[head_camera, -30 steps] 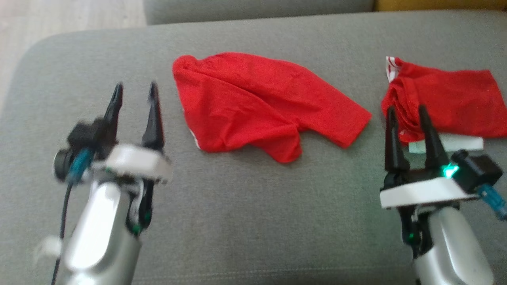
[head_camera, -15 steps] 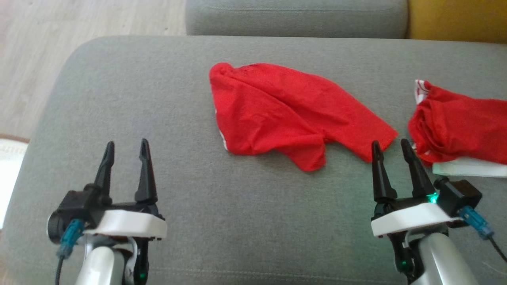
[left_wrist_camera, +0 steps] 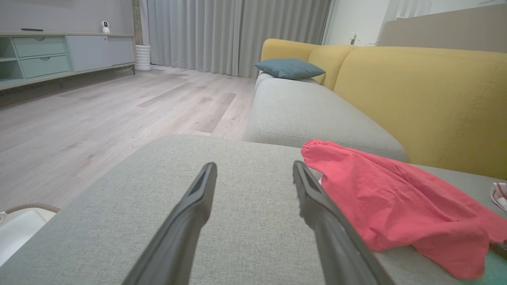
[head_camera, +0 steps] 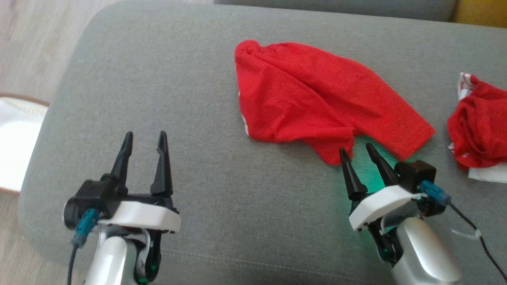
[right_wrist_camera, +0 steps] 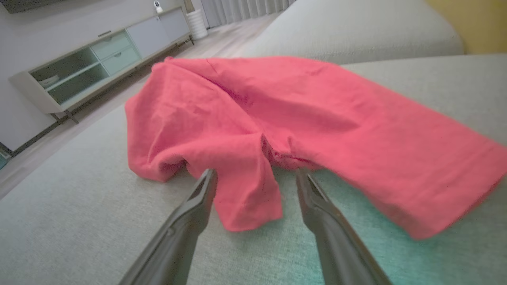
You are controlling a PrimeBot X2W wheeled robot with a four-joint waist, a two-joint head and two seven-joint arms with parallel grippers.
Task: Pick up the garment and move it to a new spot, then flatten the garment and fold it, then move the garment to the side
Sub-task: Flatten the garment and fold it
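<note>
**At the garment's near edge: right end effector open, nothing gripped**

Between the spread fingers of the right end effector (head_camera: pixel 355 148) lies the short near flap of the garment (head_camera: pixel 317 99). In the right wrist view the flap's hem sits in the gap, and both fingertips reach level with a crumpled fold in the cloth. Whether either tip touches the cloth I cannot tell. A green glow falls on the cushion (head_camera: pixel 237 198) beside this end effector.

The garment is red and rumpled, and it lies across the middle of the grey cushion. Its longer flap runs out to the right, past the right fingers.

The left end effector (head_camera: pixel 145 134) is also open and empty. It stands over bare cushion, well to the left of the garment.

Farther right, apart from the garment, a second red cloth (head_camera: pixel 479 126) is bunched at the view's edge on something white (head_camera: pixel 489 174).

Beyond the cushion are another grey seat (left_wrist_camera: pixel 309 114), a yellow backrest (left_wrist_camera: pixel 427 99), a blue pillow (left_wrist_camera: pixel 289 68), wooden floor (left_wrist_camera: pixel 99 114) and a low cabinet (left_wrist_camera: pixel 59 51). A white thing with a brown rim (head_camera: pixel 16 146) sits on the floor left of the cushion.
</note>
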